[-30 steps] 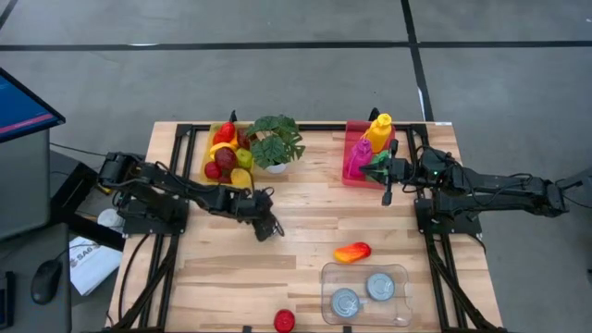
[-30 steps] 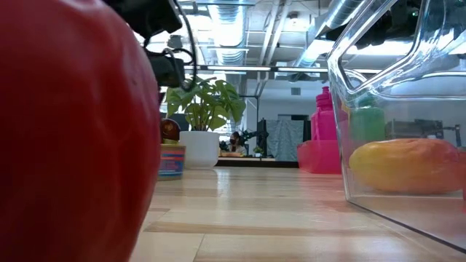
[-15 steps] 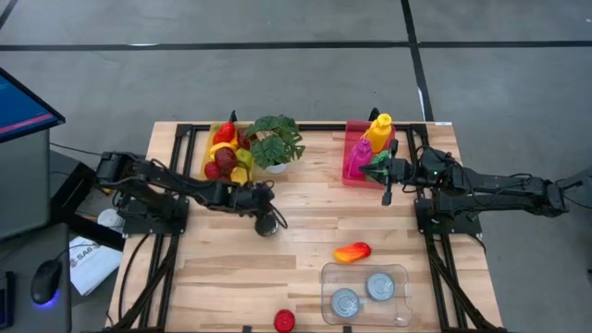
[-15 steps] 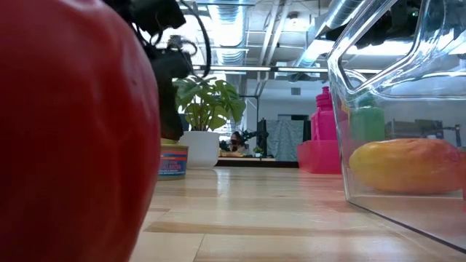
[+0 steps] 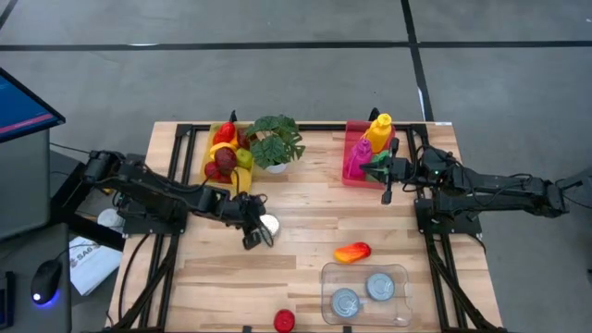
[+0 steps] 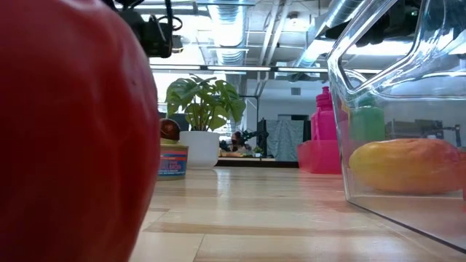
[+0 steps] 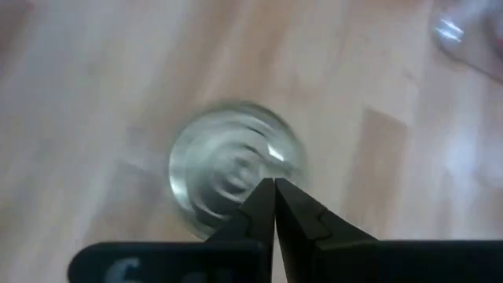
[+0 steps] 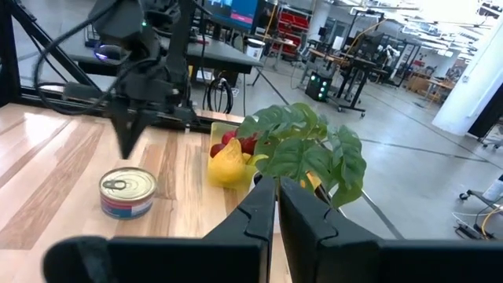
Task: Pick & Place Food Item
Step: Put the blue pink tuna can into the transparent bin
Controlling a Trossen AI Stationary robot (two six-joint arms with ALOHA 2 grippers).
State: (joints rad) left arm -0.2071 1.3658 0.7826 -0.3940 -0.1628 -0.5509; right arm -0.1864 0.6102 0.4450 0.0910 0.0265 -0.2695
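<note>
High view. The left gripper (image 5: 250, 239) hangs over the wooden table (image 5: 305, 185), just beside the tin can (image 5: 268, 224) on the side away from the potted plant (image 5: 275, 141). Its fingers are pressed together and hold nothing. The can stands upright, long axis vertical, silver lid facing up, in front of the plant and apart from the yellow fruit tray (image 5: 227, 153). The right gripper (image 5: 387, 196) waits closed and empty beside the pink bin (image 5: 367, 153) of bottles, on the far side of the plant from the fruit tray. A red-orange mango-like fruit (image 5: 352, 252) lies well forward of the plant, its long axis running roughly left to right, just behind a clear container (image 5: 366, 294) with two cans inside. A red fruit (image 5: 284, 320) sits at the table's front edge.

Low view. The red fruit (image 6: 73, 131) fills the near side. The can (image 6: 170, 160) stands upright just beside the plant's white pot (image 6: 199, 149), label band facing the camera. The mango-like fruit (image 6: 404, 165) shows through the clear container wall (image 6: 378, 73).

Left wrist view. The closed fingertips (image 7: 263, 206) meet over the can's round lid (image 7: 232, 165), seen end-on; whether they touch cannot be told.

Right wrist view. The right fingers (image 8: 263, 208) are together and empty. The can (image 8: 128, 192) stands upright beside the plant (image 8: 306, 149), under the left gripper (image 8: 126, 141).
</note>
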